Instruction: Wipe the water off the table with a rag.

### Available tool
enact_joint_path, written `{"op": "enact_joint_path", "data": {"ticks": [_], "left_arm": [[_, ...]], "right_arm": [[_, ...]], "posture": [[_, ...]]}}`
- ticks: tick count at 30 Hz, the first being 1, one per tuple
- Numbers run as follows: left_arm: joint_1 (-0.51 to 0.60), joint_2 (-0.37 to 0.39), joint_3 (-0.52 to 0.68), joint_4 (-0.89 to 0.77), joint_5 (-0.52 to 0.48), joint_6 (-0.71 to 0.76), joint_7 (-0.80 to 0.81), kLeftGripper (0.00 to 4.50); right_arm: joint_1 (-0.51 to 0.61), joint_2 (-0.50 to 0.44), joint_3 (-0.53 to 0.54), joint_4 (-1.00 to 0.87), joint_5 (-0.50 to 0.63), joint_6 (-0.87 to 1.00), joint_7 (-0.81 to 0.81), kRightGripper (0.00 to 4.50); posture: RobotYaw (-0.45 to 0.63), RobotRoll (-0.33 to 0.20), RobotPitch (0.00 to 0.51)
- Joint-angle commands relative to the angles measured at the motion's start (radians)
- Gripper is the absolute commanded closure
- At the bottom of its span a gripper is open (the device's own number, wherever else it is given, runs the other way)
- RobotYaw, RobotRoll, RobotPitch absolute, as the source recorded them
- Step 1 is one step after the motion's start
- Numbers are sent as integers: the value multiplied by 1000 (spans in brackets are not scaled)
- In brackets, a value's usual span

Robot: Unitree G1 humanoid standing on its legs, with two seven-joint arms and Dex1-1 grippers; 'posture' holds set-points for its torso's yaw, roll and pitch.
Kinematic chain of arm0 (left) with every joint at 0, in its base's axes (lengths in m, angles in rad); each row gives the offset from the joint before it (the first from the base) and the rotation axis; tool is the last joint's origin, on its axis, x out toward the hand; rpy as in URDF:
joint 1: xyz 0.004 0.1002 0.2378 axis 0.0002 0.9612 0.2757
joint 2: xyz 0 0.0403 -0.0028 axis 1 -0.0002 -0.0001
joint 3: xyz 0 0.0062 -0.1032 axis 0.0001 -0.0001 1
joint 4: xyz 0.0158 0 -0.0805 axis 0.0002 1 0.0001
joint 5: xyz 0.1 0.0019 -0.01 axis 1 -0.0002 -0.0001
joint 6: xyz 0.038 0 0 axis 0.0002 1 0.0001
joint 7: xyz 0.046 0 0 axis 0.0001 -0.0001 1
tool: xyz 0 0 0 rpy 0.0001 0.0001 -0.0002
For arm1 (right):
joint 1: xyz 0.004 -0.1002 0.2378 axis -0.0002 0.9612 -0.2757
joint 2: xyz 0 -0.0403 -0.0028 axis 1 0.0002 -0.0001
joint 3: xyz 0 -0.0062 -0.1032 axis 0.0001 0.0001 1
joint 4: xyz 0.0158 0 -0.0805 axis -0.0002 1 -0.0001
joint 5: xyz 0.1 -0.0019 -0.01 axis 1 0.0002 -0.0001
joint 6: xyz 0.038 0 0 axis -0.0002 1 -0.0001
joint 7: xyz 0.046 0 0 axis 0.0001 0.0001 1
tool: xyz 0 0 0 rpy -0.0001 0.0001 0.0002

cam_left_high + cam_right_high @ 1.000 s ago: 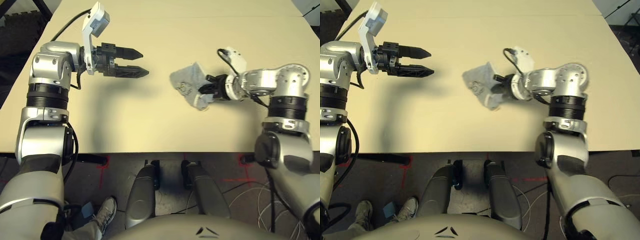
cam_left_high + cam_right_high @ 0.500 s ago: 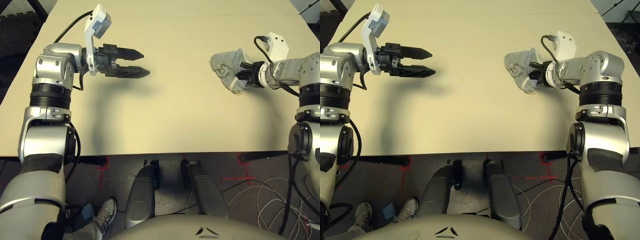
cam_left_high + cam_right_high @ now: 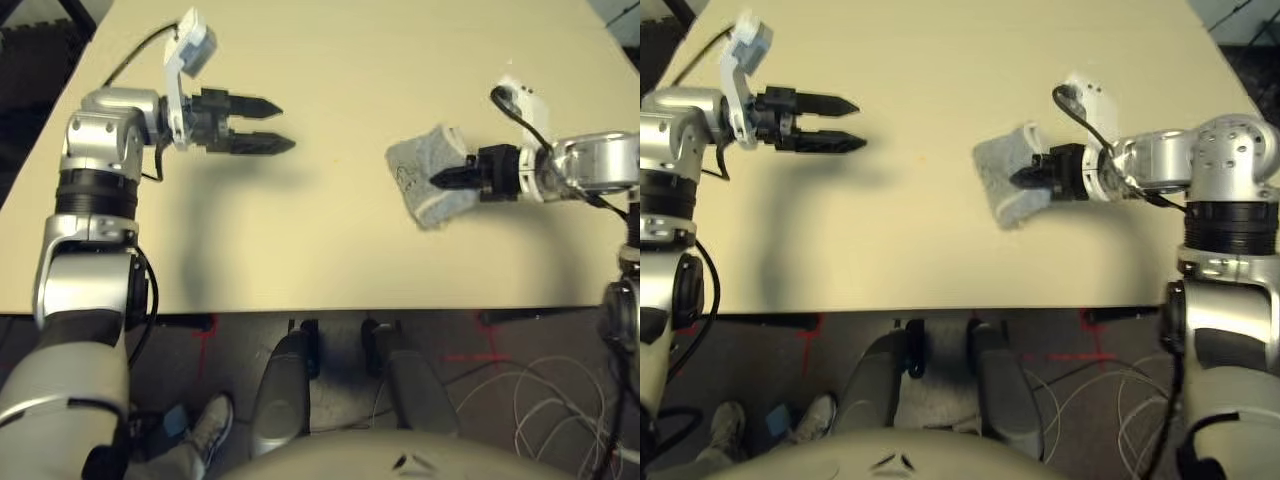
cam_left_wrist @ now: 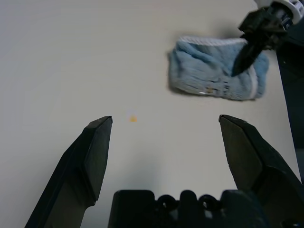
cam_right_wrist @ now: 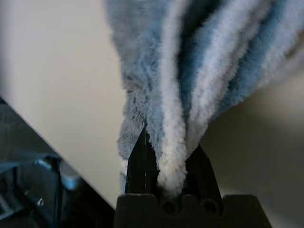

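Rag [image 3: 418,160]: a small grey terry cloth, bluish in the wrist views, soft and fuzzy, rumpled rather than spread smooth.
Rag edging: a pale, thick hem [image 4: 213,42] runs along its border; in the right wrist view, whitish bands run down between blue-grey folds towards the grip.
Rag mark: a small dark print [image 3: 406,179] shows on the face of the cloth, on the side away from the right wrist; its lettering is too blurred to read.
Rag folds: gathered tightly at the grip, fanning out wider beyond it.
Rag place: on the bench [image 3: 330,245], right of the middle from the robot's side, well apart from the left jaws and in from the near edge.
Rag against right jaws: a bunched part of the cloth sits between them, touching both sides; the rest extends past the tips and to either side of them, mostly towards the middle of the bench.
Right jaws: closed down on the pinched cloth, with only its gathered thickness between them.
Left jaws: parted wide, above the bench, with nothing between them.
Droplet [image 4: 133,118]: a tiny yellow-orange spot on the bench, between the left jaws and the rag, touching neither.
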State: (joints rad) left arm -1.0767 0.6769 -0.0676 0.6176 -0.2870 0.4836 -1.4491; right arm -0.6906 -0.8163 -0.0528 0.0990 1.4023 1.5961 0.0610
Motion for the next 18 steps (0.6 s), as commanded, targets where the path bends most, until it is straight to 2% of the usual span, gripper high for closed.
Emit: {"op": "enact_joint_path", "data": {"ticks": [1, 3, 6, 10, 13, 18], "left_arm": [[3, -2, -3, 14, 8, -10, -8, 0], [-2, -5, -5, 21, 10, -13, -9, 0], [-9, -8, -6, 27, 12, -15, -12, 0], [-15, -12, -4, 37, 15, -21, -8, 0], [-16, -22, 11, 41, 12, -26, 19, 0], [-47, -87, 106, 108, 10, -147, 225, 0]], "right_arm": [[88, -35, 17, -25, 92, 18, -78, 4473], [119, -43, 7, -5, 78, 18, -122, 4473], [112, -24, -47, 45, -37, 5, -191, 4473], [3, 15, -114, 163, -211, -110, -243, 4475], [-93, 28, -117, 246, -341, -221, -205, 4476], [-193, 60, -112, 371, -511, -352, -104, 4476]], "posture": [[-83, 0, 274], [-85, 0, 276], [-87, 0, 278], [-85, 0, 278], [-83, 0, 277], [-74, 0, 274]]}}
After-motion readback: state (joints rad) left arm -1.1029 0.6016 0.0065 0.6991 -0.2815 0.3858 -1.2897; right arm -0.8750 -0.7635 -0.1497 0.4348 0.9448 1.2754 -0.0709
